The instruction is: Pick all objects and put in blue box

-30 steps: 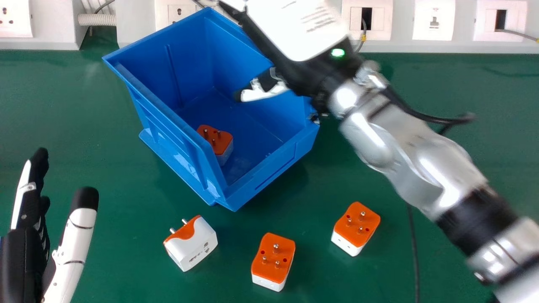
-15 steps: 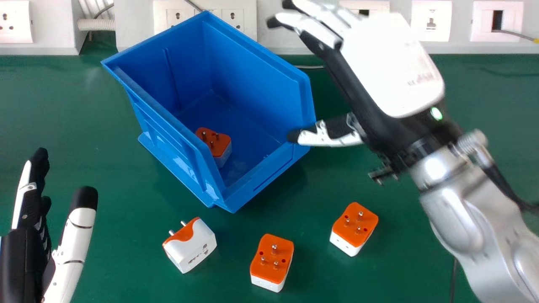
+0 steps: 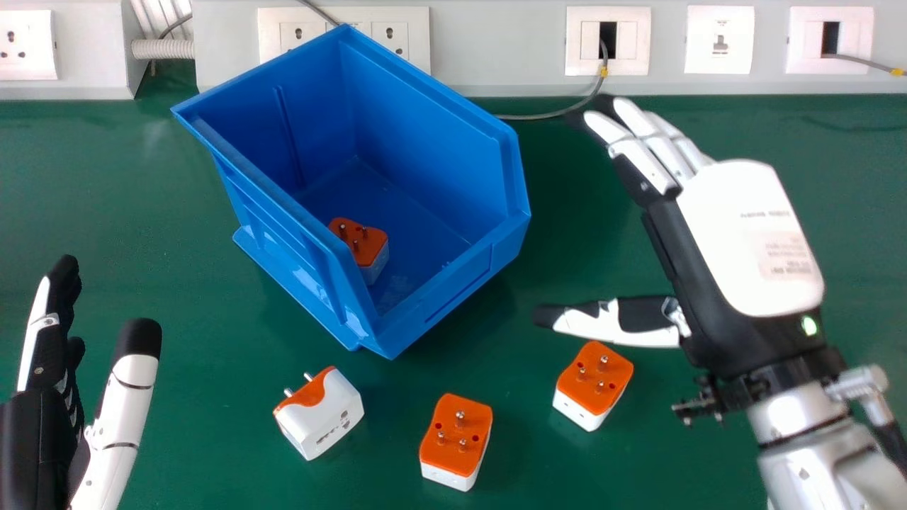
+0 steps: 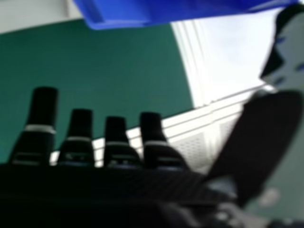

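Observation:
My right hand (image 3: 751, 234) is open to the right of the blue box (image 3: 453, 290), its thumb pointing left just above the right-hand orange and white adapter (image 3: 594, 375). In the right hand view the fingers of my right hand (image 4: 116, 142) are extended, with part of the blue box (image 4: 142, 12) in sight. One adapter (image 3: 361, 244) lies inside the box, pins up. On the table in front stand a middle adapter (image 3: 457, 435), pins up, and a left adapter (image 3: 322, 414) on its side. My left hand (image 3: 120, 418) is open at the lower left, holding nothing.
A green table (image 3: 177, 283) carries everything. Behind the box runs a grey trunking (image 3: 496, 49) with wall sockets (image 3: 606, 41). A grey cable (image 3: 549, 115) lies on the table behind the box, near my right fingers.
My right hand has come out from over the box, moving right and toward the table's front. The adapters and the left hand look essentially unmoved.

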Motion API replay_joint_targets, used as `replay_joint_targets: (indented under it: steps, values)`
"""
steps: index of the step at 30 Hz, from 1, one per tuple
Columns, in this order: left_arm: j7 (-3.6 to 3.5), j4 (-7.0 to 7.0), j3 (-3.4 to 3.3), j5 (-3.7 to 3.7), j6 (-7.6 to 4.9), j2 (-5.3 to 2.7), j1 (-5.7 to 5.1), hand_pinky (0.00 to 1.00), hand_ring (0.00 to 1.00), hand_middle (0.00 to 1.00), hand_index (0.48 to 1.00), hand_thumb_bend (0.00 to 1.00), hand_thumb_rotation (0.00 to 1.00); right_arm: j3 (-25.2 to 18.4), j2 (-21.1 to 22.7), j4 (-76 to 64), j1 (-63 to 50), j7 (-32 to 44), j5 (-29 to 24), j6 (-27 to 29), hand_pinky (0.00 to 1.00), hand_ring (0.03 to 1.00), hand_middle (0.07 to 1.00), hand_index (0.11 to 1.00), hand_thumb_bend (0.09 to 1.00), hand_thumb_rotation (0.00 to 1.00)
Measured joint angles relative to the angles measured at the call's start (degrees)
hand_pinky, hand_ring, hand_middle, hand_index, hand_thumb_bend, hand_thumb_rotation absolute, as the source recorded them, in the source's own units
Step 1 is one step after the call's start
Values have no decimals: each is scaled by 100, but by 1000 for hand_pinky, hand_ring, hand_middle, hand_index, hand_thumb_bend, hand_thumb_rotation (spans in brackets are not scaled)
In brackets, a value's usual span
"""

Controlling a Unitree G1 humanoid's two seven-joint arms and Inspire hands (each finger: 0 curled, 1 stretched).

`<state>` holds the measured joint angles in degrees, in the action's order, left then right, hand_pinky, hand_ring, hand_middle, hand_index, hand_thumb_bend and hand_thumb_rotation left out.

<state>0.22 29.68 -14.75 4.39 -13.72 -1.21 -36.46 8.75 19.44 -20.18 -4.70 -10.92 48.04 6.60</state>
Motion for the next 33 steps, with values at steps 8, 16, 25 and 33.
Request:
replay_joint_targets:
  steps: [8, 16, 25, 33]
  values:
    - [1, 2, -2, -1, 5, -1, -11, 995, 1000, 984, 962, 643, 830, 107, -487, 22, -593, -62, 393, -516, 727, 903, 947, 891, 677, 360]
    - [0, 22, -4, 3, 25, -2, -60, 999, 1000, 985, 962, 632, 828, 271, -628, 429, -696, 112, 469, -1083, 741, 897, 941, 896, 707, 387]
    - [-1, 24, 25, 0, 32, -2, -11, 1000, 1000, 992, 973, 634, 831, 580, -699, 914, -724, 387, 685, -1843, 798, 912, 954, 920, 742, 440]
    - [-12, 14, 27, -48, 30, -2, 23, 1000, 1000, 997, 979, 643, 832, 812, -684, 1482, -564, 421, 830, -2294, 803, 905, 954, 924, 759, 459]
